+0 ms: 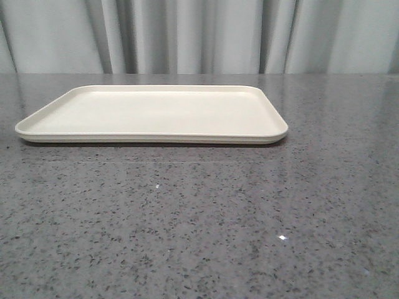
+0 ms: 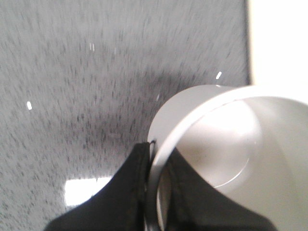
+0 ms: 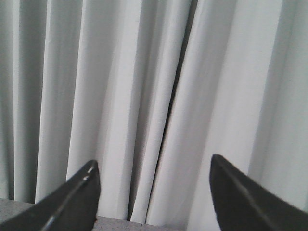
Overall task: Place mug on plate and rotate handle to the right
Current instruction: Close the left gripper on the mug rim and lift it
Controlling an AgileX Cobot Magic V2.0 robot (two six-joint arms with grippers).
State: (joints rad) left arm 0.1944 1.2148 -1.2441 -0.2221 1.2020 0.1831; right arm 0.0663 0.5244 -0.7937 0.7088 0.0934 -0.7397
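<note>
Left wrist view: two black fingers [image 2: 120,192] pinch the wall of the white mug [image 2: 231,144], one outside, one inside the rim, so the left gripper [image 2: 156,192] is clamped on the mug. Mug interior looks empty. Speckled grey bench [image 2: 96,72] below is motion-blurred; mug seems carried above it, though height off the surface cannot be told. Pale strip at the frame edge is likely the plate [image 2: 279,38], just beyond the mug. Handle not visible in any view.

Front view: cream plate [image 1: 156,112] lies flat on the bench [image 1: 199,218], nothing on it; no arm or mug in sight.

Right wrist view: right gripper [image 3: 154,197] fingers spread wide, holding nothing, aimed at the grey curtain [image 3: 144,72]; arm appears raised and parked.

Judgement: transport step in hand. Next move calls for carrying the mug over the plate, lowering it upright, releasing, then finding the handle and turning it right.
</note>
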